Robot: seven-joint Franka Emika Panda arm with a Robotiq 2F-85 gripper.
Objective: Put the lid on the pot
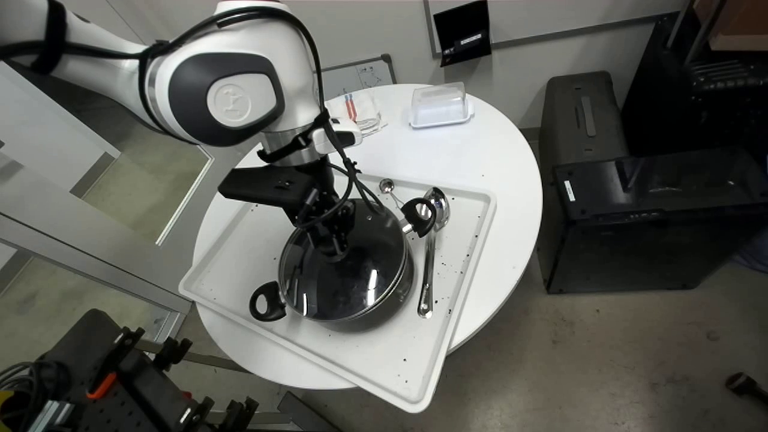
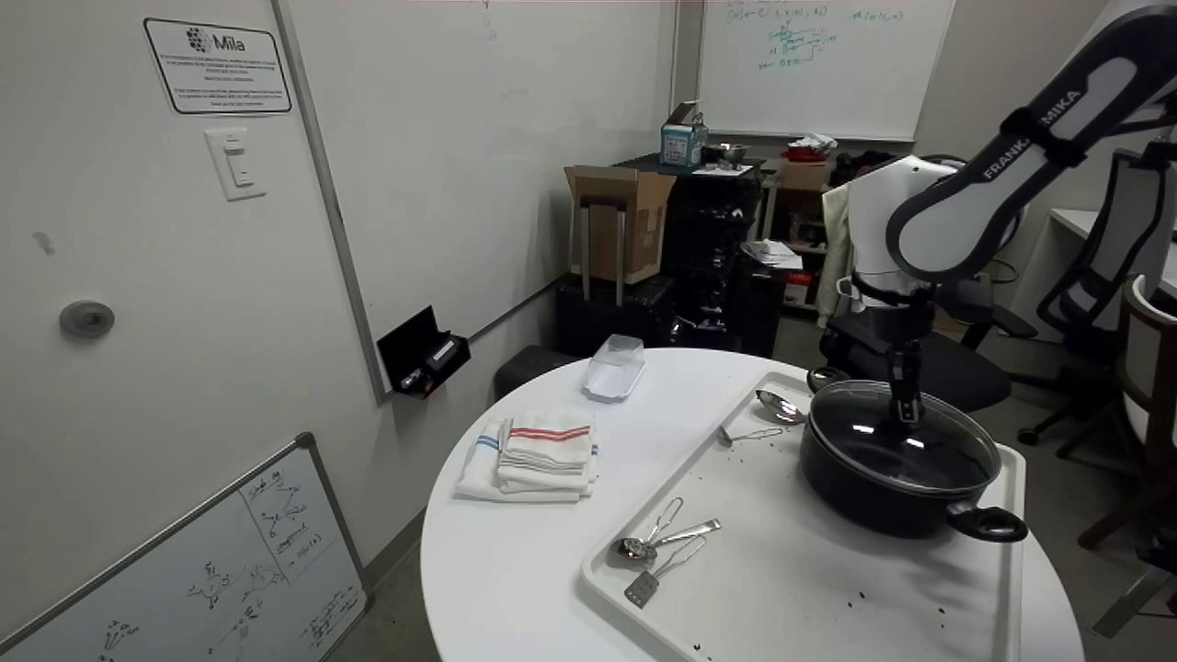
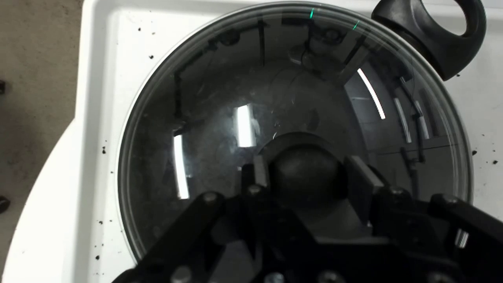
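Observation:
The clear glass lid (image 1: 375, 258) (image 2: 874, 450) with its thin metal rim lies over the black pot (image 1: 387, 312) (image 2: 864, 501). It covers the pot's mouth in both exterior views. In an exterior view a double rim line shows along one side, so I cannot tell whether the lid is fully seated. My gripper (image 1: 338, 252) (image 2: 908, 416) points down at the lid's centre. In the wrist view the gripper's fingers (image 3: 306, 171) stand on both sides of the dark knob (image 3: 304, 173) and appear shut on it. The lid (image 3: 220, 86) fills this view, with a pot handle (image 3: 440, 43) beyond it.
The pot stands on a white tray (image 2: 782, 561) on a round white table (image 2: 524, 552). A large metal spoon (image 1: 428, 270) lies beside the pot. Small utensils (image 2: 657, 552) lie at the tray's edge. Folded towels (image 2: 542, 460) and a clear-lidded box (image 2: 614, 370) stand on the table.

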